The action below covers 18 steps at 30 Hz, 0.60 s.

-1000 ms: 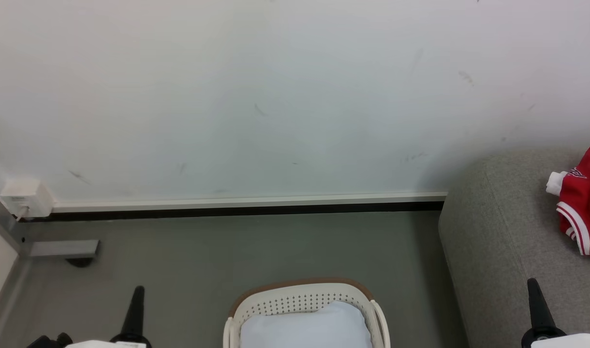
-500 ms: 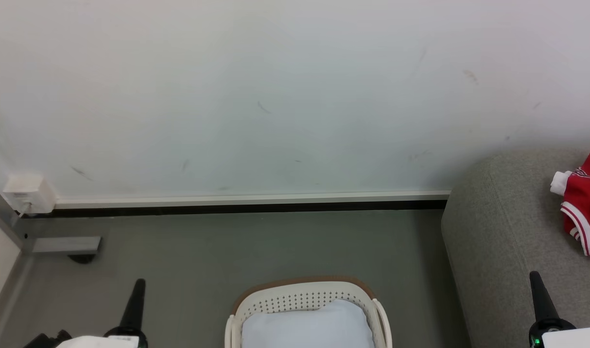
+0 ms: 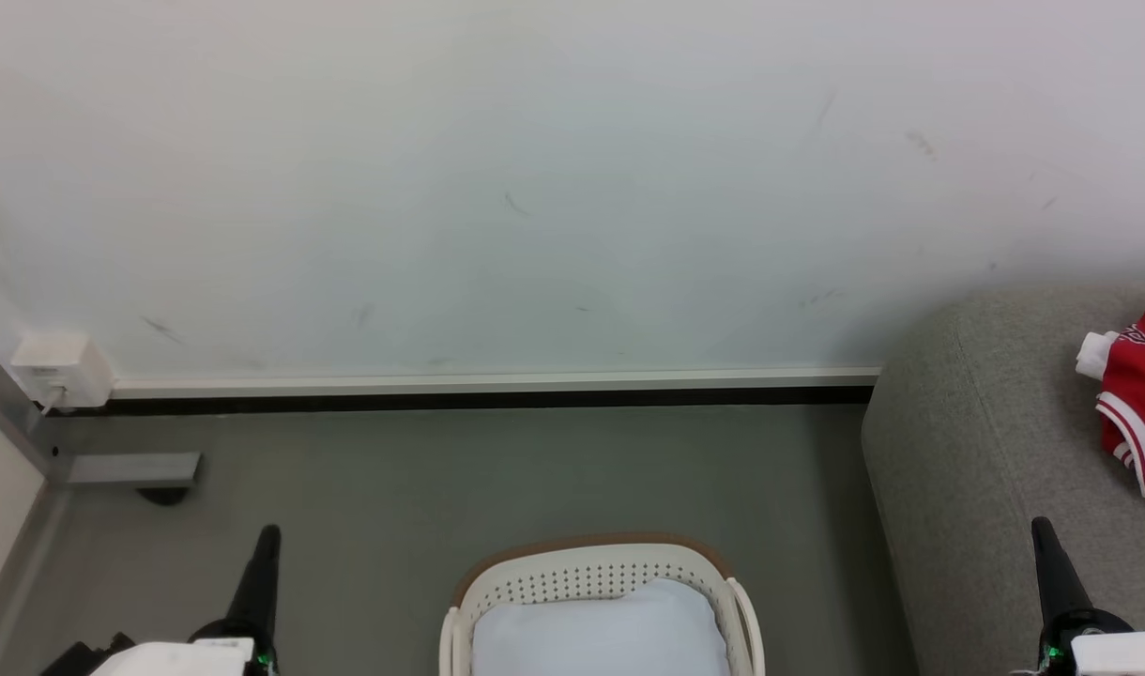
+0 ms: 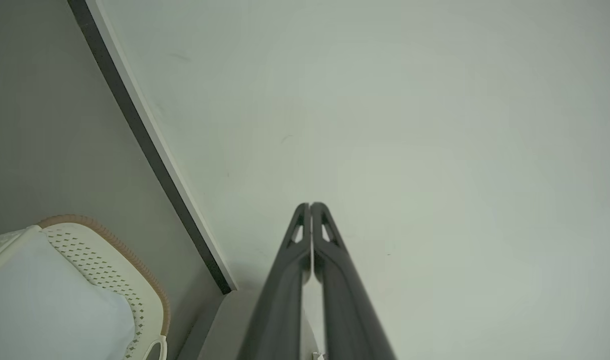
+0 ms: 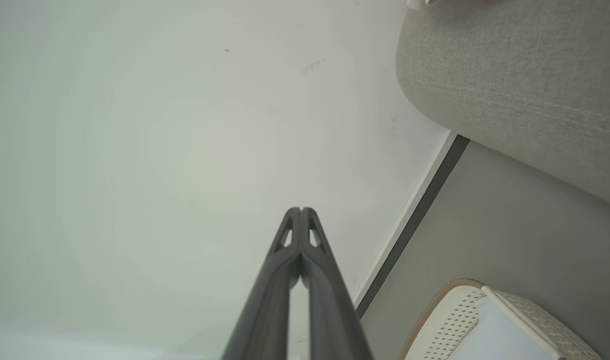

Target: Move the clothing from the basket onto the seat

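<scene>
The left gripper [image 4: 310, 206] has its two dark fingers [image 4: 285, 280] pressed together with the tips meeting; it grips nothing and touches nothing. The right gripper [image 5: 301, 210] is the same, its fingers flat against each other and empty. Between the two, low in the head view, the basket [image 3: 587, 549] stands on the floor [image 3: 535, 469] with a pale cushion [image 3: 599, 631] lying in it. Farther right, the clothing [image 3: 1138, 404] lies on the sofa [image 3: 976, 441], well apart from both grippers. The wall [image 3: 535, 188] rises behind.
</scene>
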{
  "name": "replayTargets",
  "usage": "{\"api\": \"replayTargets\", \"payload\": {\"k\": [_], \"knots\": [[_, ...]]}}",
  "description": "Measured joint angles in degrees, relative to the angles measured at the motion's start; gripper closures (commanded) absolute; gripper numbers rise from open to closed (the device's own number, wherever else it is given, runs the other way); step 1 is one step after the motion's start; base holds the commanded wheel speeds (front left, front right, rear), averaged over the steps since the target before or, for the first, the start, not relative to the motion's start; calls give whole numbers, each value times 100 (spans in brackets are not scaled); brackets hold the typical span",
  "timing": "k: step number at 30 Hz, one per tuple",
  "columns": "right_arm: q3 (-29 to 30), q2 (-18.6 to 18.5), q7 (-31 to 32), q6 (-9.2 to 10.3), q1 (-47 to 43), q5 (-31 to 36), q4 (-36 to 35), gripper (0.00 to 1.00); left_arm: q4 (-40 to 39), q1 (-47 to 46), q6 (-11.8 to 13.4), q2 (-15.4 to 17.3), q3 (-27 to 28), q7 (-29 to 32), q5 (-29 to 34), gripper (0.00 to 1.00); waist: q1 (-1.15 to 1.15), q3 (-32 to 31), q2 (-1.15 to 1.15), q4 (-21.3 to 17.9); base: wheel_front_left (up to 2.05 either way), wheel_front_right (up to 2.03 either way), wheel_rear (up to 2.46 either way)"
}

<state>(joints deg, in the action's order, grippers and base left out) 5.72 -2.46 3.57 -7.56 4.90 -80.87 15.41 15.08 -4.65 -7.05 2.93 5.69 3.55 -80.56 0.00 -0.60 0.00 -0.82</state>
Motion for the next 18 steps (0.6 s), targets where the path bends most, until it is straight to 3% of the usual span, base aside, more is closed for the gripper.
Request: {"api": "replayTargets", "payload": {"k": [18], "knots": [[48,-12,203,0,84,-759,-78,100,-59,-99,-18,-9,60,201,-755,100,0,48,0,54,0,0,0]]}}
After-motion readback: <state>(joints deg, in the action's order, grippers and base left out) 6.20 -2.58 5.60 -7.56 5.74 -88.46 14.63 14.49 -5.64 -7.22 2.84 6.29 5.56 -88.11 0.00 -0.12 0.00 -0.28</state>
